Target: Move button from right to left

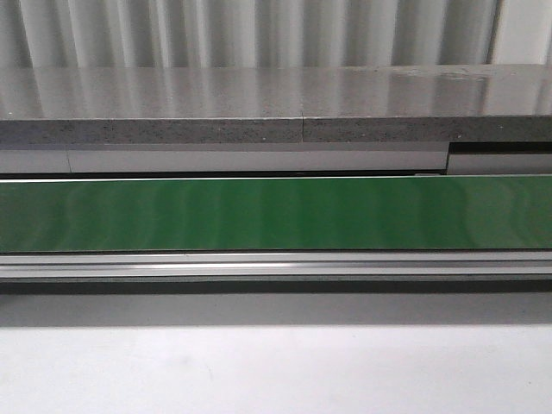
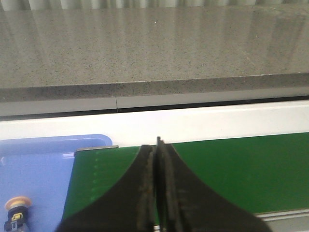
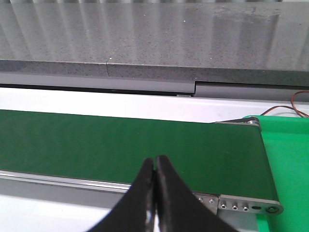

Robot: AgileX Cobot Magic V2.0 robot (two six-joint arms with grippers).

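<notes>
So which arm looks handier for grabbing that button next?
Probably left. The button shows only in the left wrist view, lying in a blue tray beside the left hand. The right hand's view shows only belt.

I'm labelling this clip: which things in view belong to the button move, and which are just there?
Job:
the button, lying in the blue tray
left gripper, shut
right gripper, shut

Just there:
green conveyor belt
grey stone counter
red wire

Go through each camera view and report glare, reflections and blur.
Front view: pale vertical reflection bands on the green belt and grey countertop. Left wrist view: shut left gripper looms dark, the button soft at the frame edge. Right wrist view: countertop streaked with reflections, right gripper silhouetted.
</notes>
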